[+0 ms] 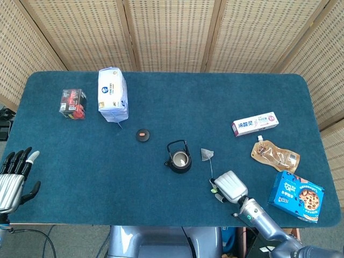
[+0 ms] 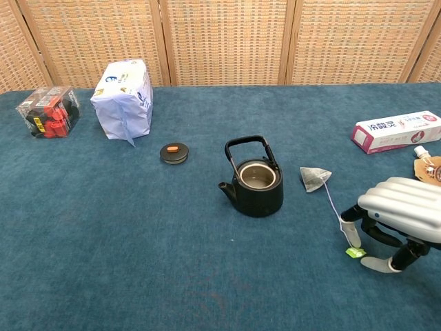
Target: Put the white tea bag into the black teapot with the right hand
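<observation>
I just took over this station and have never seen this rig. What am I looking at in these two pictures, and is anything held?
Both pictures come from the robot's own cameras: the head view looks down on the blue table, the chest view looks across it. The right hand is a silver many-fingered hand; its fingers are at the tea bag's green tag, but a firm grip is unclear. The tea bag lies on the cloth right of the open black teapot; its lid sits apart. The left hand holds nothing. Boxes and packets lie around the edges.

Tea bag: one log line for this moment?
right hand: at green tag | tea bag: on table | teapot: open | left hand: idle
</observation>
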### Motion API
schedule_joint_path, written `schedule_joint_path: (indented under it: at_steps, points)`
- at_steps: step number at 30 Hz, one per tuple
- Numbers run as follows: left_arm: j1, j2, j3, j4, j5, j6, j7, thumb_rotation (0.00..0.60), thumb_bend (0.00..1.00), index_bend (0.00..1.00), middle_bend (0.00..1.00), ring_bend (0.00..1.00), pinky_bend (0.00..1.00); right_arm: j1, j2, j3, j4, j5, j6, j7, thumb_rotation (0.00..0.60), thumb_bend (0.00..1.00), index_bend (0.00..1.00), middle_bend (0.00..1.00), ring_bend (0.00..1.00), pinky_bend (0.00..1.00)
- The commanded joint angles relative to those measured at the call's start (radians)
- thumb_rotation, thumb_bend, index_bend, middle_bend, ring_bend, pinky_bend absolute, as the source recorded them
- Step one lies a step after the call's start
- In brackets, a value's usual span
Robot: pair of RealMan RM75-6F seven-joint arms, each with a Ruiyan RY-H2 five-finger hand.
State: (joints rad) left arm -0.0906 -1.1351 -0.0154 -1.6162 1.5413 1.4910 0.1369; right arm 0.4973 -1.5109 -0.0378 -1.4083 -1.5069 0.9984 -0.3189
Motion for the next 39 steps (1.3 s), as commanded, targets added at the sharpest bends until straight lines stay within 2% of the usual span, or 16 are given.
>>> schedule_joint_path:
  at_steps: [1,39]
  points:
    - [0.0,0.0,0.0,0.001,0.001,0.0,0.0,0.6,0.41,0.0,0.0,0.0,0.0,-0.002,-0.002,-0.002,0.005,-0.001,0.002,0.004,0.516,0.49,0.55,0.9,0.9,0.97]
    - [0.006,-0.003,0.001,0.016,-0.004,0.005,-0.014,0.6,0.41,0.0,0.0,0.0,0.0,0.014,-0.028,0.01,0.018,0.013,-0.007,0.003,0.514,0.53,0.58,0.9,0.9,0.97]
